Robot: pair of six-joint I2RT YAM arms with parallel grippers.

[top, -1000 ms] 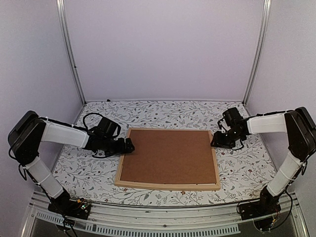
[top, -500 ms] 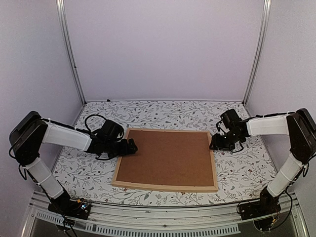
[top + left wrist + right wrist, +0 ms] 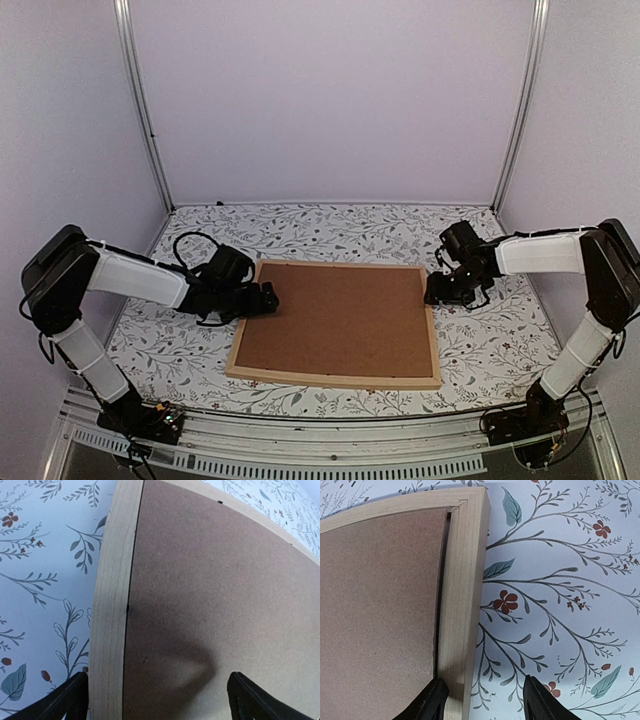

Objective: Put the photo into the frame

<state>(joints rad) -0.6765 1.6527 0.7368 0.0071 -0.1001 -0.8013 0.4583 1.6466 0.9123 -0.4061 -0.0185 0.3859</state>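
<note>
One frame (image 3: 335,378), a large rectangle of thin pale wood strips with mitred corners, lies flat at the centre of the top view. Inside it sits one plain brown backing board (image 3: 335,320), matte and fibrous. Both rest on the table (image 3: 490,345), which has a leaf-and-flower print. Of two grippers, the left gripper (image 3: 262,297) stands wide over the frame's left strip. The right gripper (image 3: 432,290), jaws partly apart, straddles the right strip loosely.
</note>
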